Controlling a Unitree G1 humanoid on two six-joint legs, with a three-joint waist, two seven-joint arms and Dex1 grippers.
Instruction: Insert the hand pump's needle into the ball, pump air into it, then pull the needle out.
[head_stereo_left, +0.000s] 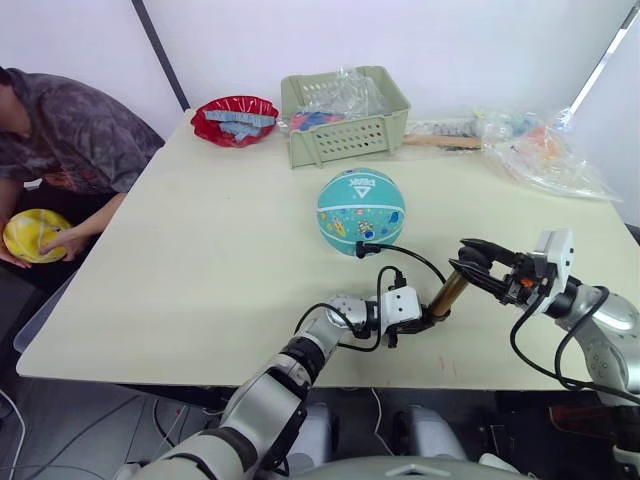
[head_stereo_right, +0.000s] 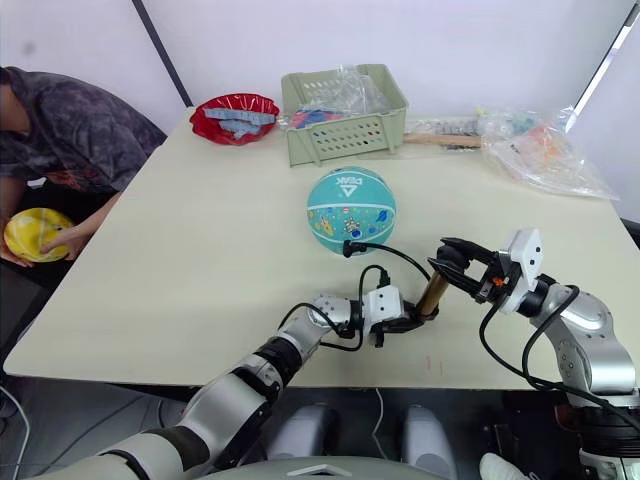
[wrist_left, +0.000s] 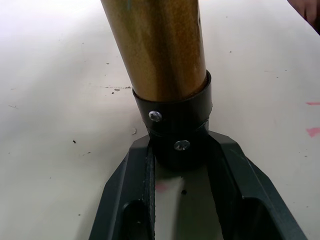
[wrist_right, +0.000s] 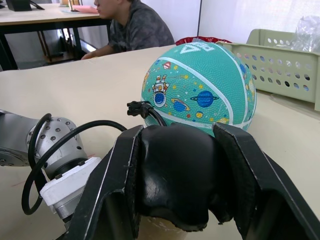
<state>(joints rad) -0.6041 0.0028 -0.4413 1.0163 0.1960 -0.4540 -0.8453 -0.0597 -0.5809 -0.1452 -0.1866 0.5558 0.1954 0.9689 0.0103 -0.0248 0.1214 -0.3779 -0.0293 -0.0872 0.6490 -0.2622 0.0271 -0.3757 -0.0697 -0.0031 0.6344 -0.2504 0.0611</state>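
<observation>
The left gripper (head_stereo_left: 420, 322) clamps the pump's (head_stereo_left: 449, 294) lower black cap, forearm low over the table (head_stereo_left: 200, 260). The right gripper (head_stereo_left: 478, 268) closes on the black handle (wrist_right: 175, 172) at the top — arm bent in from the right. The hose (head_stereo_left: 405, 252) runs to the ball (head_stereo_left: 360, 211) just beyond, its tip against the ball's near side.

The cream table (head_stereo_left: 200, 260) bears the ball (head_stereo_left: 360, 211), a green basket (head_stereo_left: 345, 118), a red dish (head_stereo_left: 235, 120), and what look like crumpled plastic bags (head_stereo_left: 545, 150)

Silver-grey jointed arms, white wrist blocks, looping black cables, black two-fingered left gripper (head_stereo_left: 412, 327)
</observation>
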